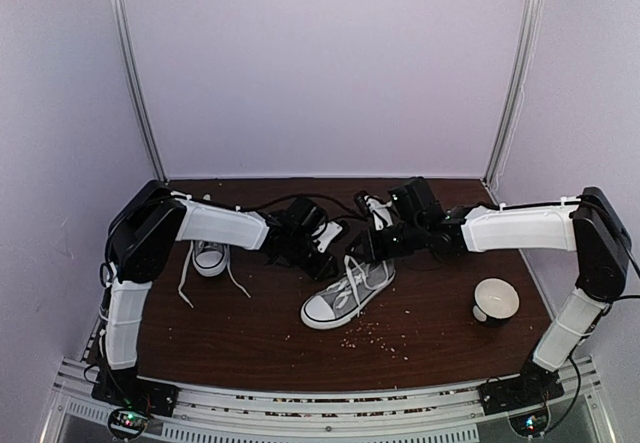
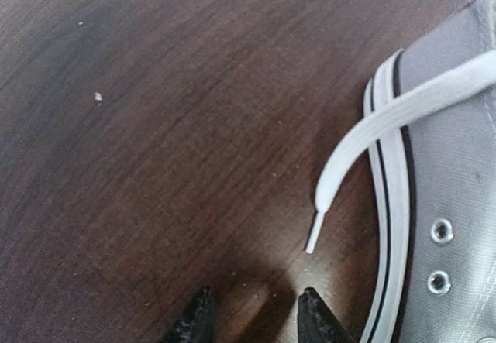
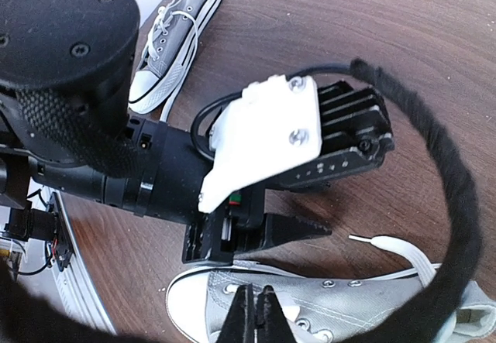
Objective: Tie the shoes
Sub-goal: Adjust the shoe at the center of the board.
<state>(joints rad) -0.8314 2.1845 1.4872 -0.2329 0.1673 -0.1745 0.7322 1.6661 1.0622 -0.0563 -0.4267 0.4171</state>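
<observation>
One grey shoe [image 1: 342, 297] with a white toe cap lies at the table's middle, its white laces loose. The other shoe [image 1: 210, 257] stands at the left under my left forearm. My left gripper [image 2: 258, 312] hangs open just above the bare wood beside the middle shoe [image 2: 457, 204], with nothing between its fingers. A loose lace end [image 2: 313, 233] lies a little ahead of it. My right gripper [image 3: 256, 300] is shut over the middle shoe's [image 3: 333, 304] front eyelets; I see no lace between its tips. The left gripper's finger [image 3: 302, 231] shows just beyond that shoe.
A white cup [image 1: 495, 299] stands at the right of the dark wooden table [image 1: 250, 333]. Crumbs [image 1: 375, 335] are scattered near the front. A black cable [image 3: 457, 204] loops across the right wrist view. White walls close in the back and sides.
</observation>
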